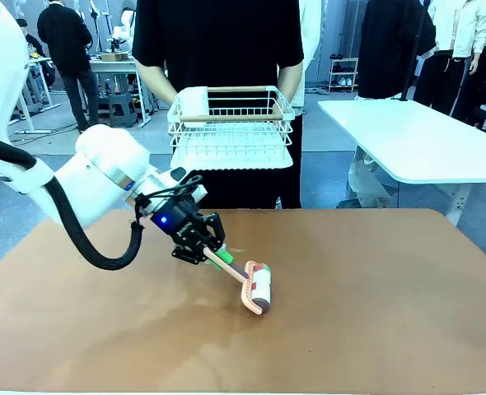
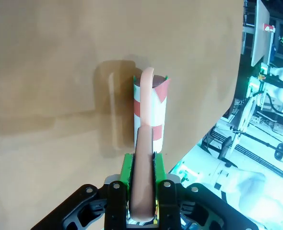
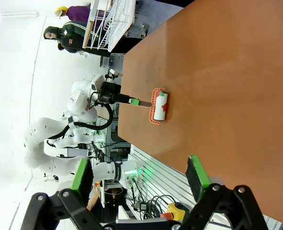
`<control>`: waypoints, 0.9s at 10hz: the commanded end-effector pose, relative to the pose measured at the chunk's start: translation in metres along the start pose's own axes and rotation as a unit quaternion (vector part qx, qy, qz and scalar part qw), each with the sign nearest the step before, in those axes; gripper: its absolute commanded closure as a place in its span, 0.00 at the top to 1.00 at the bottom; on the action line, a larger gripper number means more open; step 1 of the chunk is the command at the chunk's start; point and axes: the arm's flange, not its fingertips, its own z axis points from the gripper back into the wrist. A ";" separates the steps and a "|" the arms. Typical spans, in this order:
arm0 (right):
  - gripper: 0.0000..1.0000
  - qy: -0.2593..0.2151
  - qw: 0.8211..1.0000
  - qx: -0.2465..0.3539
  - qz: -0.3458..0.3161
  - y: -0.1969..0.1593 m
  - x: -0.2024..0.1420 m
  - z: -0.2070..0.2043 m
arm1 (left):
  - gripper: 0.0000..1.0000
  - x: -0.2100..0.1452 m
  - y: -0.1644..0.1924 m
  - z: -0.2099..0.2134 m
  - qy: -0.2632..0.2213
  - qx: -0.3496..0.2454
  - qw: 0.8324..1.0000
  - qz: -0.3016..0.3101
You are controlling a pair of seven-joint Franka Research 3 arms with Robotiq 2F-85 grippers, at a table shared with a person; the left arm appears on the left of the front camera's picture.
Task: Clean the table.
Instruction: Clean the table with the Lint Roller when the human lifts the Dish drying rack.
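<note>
My left gripper (image 1: 214, 253) is shut on the salmon-pink handle (image 2: 142, 182) of a lint roller (image 1: 258, 288). Its red-and-white roll (image 2: 150, 115) rests on the reddish-brown table (image 1: 366, 288), near the middle. In the left wrist view the green pads (image 2: 127, 167) clamp the handle from both sides. The right wrist view looks along the table (image 3: 218, 72) from its edge, with the roller (image 3: 159, 106) farther off. My right gripper (image 3: 140, 175) is open with nothing between its fingers.
A person stands at the far side holding a white wire rack (image 1: 231, 123) with a wooden bar and a white cloth in it, above the table's far edge. A white-topped table (image 1: 416, 140) stands at the back right. Other people stand farther off.
</note>
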 end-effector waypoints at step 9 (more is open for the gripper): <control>1.00 -0.003 1.000 0.008 0.004 0.003 0.000 0.001 | 0.21 0.006 -0.036 -0.082 -0.030 0.035 0.999 -0.015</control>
